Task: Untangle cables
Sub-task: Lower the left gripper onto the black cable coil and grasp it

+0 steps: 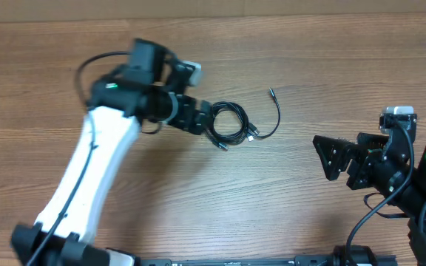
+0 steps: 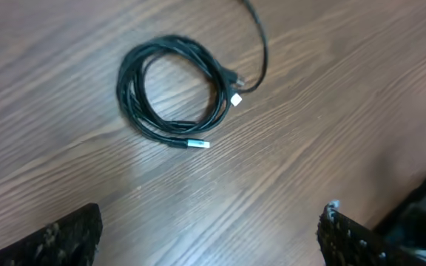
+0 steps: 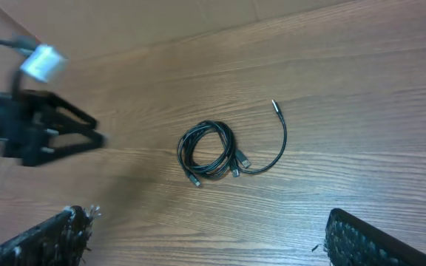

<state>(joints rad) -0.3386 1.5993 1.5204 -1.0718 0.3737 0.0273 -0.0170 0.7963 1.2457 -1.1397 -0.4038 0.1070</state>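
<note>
Cables (image 1: pixel 229 124): coiled bundle on tabletop (image 1: pixel 272 210), one tail (image 1: pixel 277 118) arcing out | left end effector (image 1: pixel 203 117) just beside bundle, parted, empty | right end effector (image 1: pixel 321 157) parted, well apart | step, likely: approach; next: pinch a loose plug end (image 2: pixel 197 144).

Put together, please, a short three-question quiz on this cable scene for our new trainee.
1. True or false: the left gripper is shut on the cable bundle.
2. Which gripper is nearer the bundle in the overhead view? A) left B) right C) both equally near
3. Fill in: the plug at the end of the loose tail lies ___ the coil (touching / apart from).

Key: 1 false, its fingers stand wide apart and the bundle lies beyond them on the wooden table; 2 A; 3 apart from.
</note>
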